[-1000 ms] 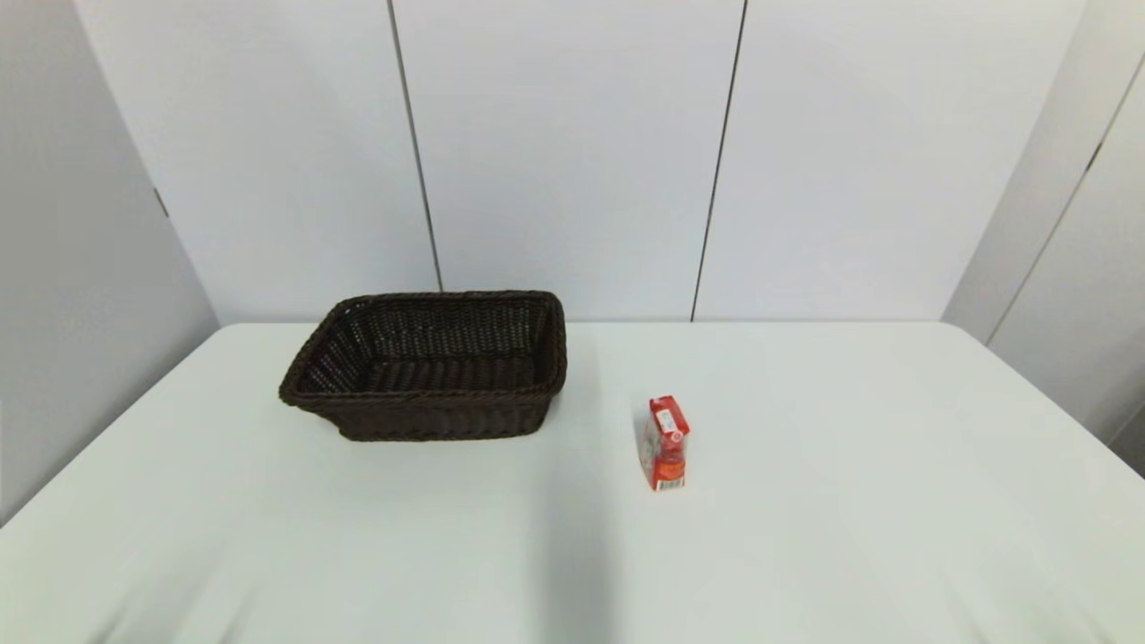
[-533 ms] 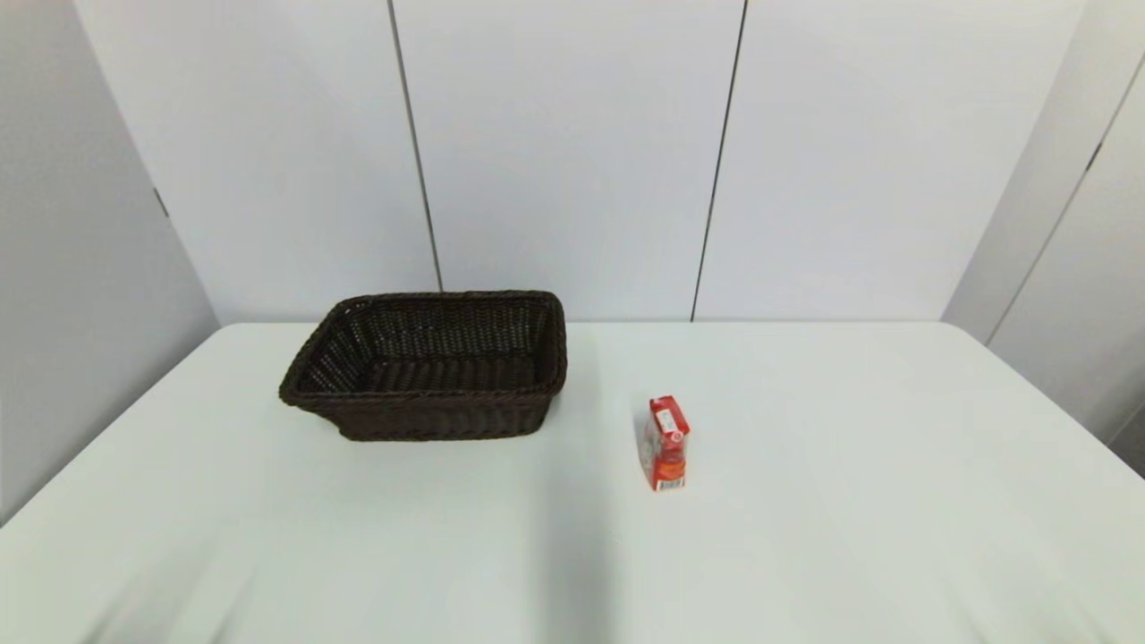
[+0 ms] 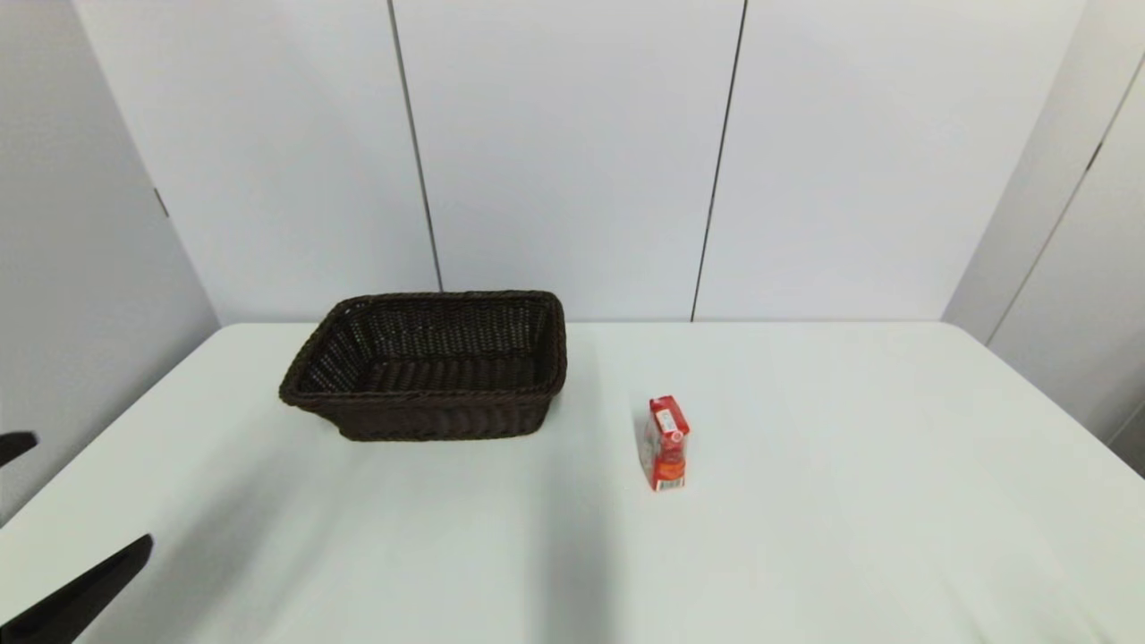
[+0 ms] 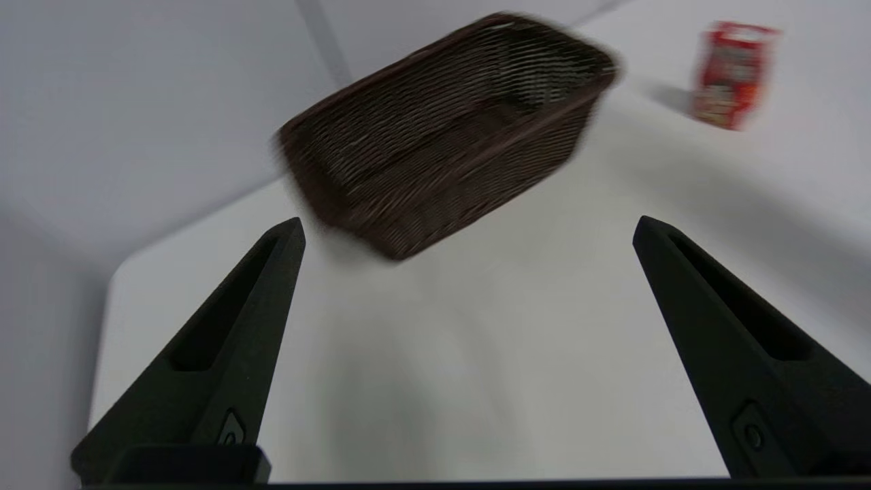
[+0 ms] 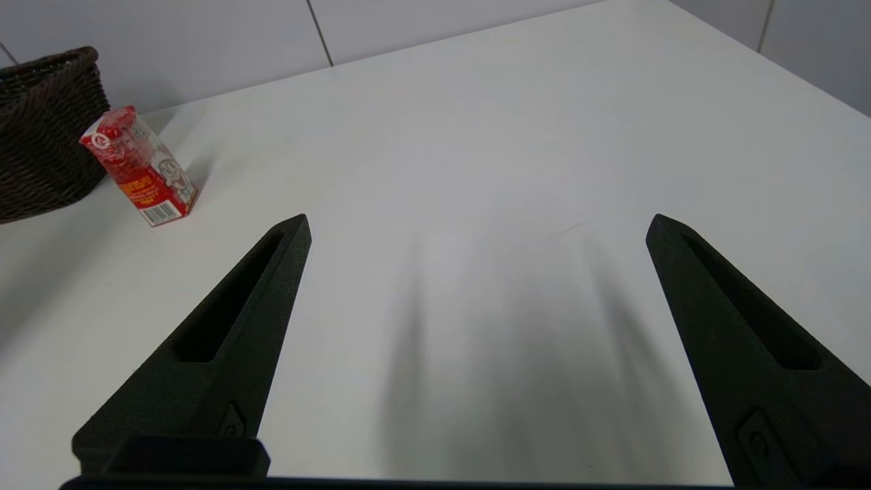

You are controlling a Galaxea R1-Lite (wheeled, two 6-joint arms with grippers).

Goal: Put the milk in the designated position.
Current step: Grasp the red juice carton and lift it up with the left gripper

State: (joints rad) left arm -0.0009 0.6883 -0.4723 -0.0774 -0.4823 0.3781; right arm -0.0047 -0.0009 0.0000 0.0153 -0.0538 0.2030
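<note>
The milk (image 3: 666, 443) is a small red carton standing upright on the white table (image 3: 850, 501), to the right of the basket and apart from it. It also shows in the left wrist view as the milk (image 4: 731, 75) and in the right wrist view as the milk (image 5: 139, 167). My left gripper (image 3: 93, 488) enters at the table's near left corner, open and holding nothing, far from the carton. Its own view shows the left gripper (image 4: 469, 228) with fingers spread wide. My right gripper (image 5: 480, 221) is open over bare table, out of the head view. Nothing on the tabletop marks the designated position.
A dark brown wicker basket (image 3: 438, 419) stands at the back left of the table with nothing in it; it shows too in the wrist views as the basket (image 4: 442, 136) and the basket (image 5: 41, 129). White wall panels close off the back.
The left gripper's black fingers have come into the head view at the lower left edge. The milk and basket have not moved.
</note>
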